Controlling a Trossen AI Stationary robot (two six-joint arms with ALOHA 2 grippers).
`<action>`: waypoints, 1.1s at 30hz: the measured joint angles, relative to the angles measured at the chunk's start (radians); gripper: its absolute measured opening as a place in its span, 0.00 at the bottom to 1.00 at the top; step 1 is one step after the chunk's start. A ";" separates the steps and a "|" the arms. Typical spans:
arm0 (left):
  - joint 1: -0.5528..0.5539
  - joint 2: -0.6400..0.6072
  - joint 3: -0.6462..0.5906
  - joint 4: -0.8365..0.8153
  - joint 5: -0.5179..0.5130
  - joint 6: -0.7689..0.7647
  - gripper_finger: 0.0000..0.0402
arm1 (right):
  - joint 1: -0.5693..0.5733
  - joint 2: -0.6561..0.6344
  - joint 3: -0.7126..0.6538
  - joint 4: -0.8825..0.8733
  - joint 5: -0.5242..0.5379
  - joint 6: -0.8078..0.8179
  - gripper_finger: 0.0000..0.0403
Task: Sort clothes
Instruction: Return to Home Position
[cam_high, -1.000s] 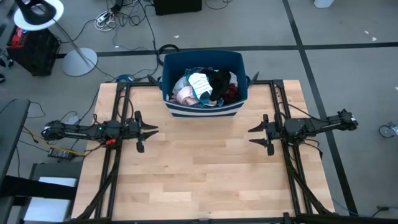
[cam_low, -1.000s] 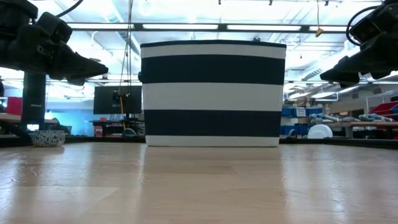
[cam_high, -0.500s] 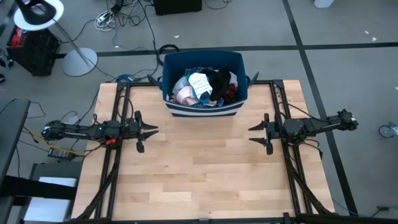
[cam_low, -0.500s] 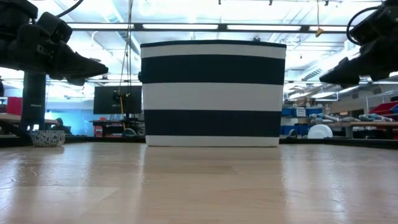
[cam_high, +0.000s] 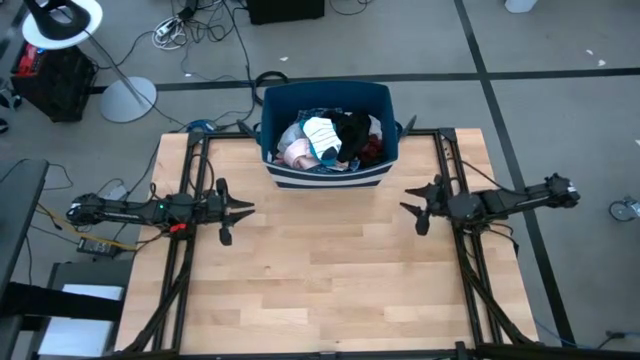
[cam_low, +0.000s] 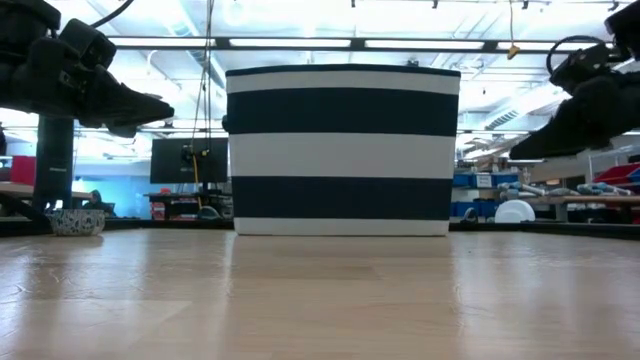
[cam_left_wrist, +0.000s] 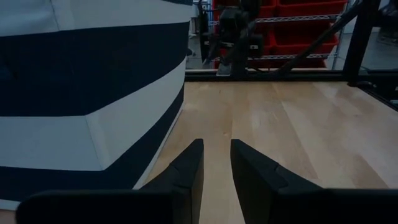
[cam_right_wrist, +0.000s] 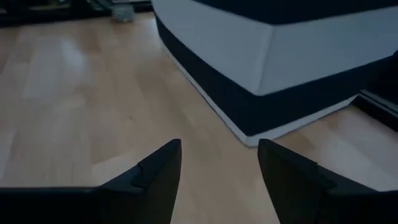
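Clothes (cam_high: 330, 140) sit heaped inside your striped bin (cam_high: 325, 178) at the middle of the desk's (cam_high: 320, 290) far edge. Your left gripper (cam_high: 248, 209) hovers near the left edge, jaws a narrow slit apart, empty. Your right gripper (cam_high: 406, 200) hangs near the right edge, jaws spread wide, holding nothing.

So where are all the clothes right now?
In the high view, the clothes are heaped inside the navy-and-white striped bin, which stands midway along the far edge of the table.
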 joint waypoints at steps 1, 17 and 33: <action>0.000 0.000 0.000 0.000 0.000 0.000 0.21 | 0.000 0.011 0.000 0.000 0.000 0.004 0.54; 0.000 0.000 0.001 0.000 0.001 0.000 0.21 | 0.000 0.056 0.000 0.061 -0.086 -0.007 0.54; 0.000 0.000 0.001 -0.001 0.000 -0.001 0.21 | 0.000 0.056 0.000 0.063 -0.087 -0.008 0.54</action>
